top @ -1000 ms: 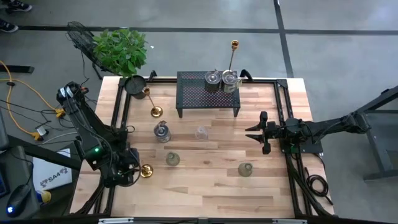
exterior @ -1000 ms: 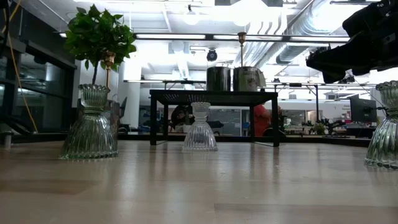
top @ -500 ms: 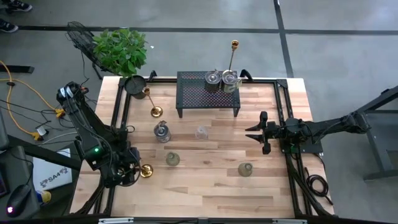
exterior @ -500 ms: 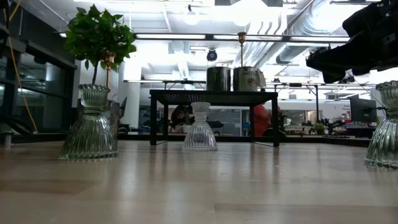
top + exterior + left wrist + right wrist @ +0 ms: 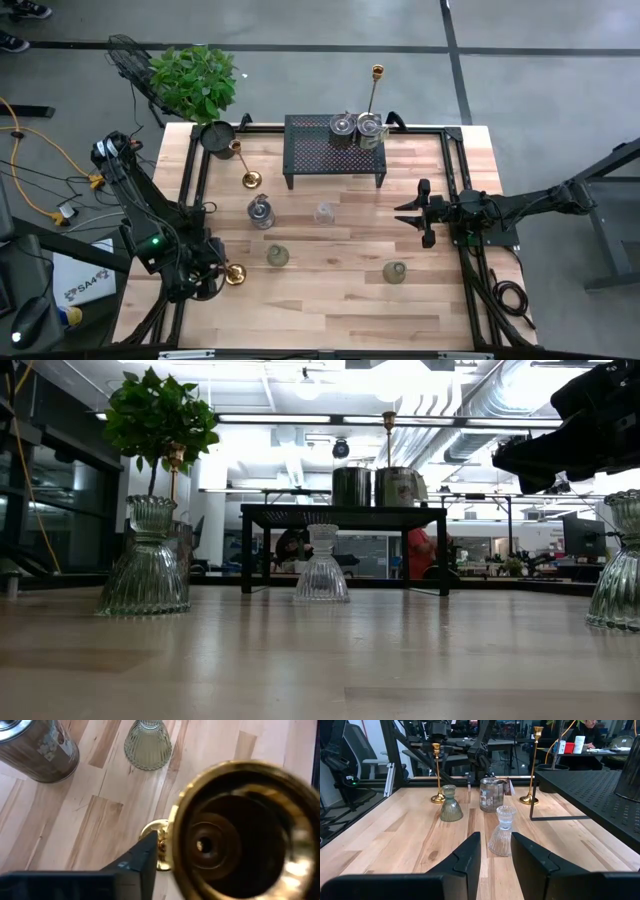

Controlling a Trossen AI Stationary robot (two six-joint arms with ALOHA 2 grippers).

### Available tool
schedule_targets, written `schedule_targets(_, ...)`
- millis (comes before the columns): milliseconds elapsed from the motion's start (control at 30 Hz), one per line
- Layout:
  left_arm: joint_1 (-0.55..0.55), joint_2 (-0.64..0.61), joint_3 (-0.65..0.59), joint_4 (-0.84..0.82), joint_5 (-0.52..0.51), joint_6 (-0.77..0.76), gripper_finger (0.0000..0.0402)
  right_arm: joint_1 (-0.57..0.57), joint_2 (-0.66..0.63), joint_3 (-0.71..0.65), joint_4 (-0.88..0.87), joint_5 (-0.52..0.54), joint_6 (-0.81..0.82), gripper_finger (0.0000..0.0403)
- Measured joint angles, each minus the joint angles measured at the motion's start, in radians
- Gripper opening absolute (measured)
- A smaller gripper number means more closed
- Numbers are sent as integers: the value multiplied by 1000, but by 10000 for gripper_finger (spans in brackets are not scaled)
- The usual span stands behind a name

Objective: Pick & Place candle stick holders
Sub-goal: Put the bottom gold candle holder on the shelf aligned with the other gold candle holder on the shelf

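Hovering at the wooden table's (image 5: 330, 300) eight o'clock, the left gripper (image 5: 212, 274) is closing around a slim gold-brass candlestick (image 5: 235, 274). At three o'clock, the right gripper (image 5: 412, 213) waits, fingers slightly parted on nothing.

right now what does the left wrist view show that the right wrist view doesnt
Only the left wrist view looks down into the top cup of the brass candlestick at the left gripper. Only the right wrist view shows the clear glass holder, a second brass candlestick, the black rack and the open right gripper. Both show the greenish glass holder and silvery cup.
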Motion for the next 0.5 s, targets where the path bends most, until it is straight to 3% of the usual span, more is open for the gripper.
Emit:
schedule_targets(400,1,0,0,10,-1,3,13,0,0,0,0,0,0,99)
schedule_targets(500,1,0,0,10,-9,3,10,0,0,0,0,0,0,99)
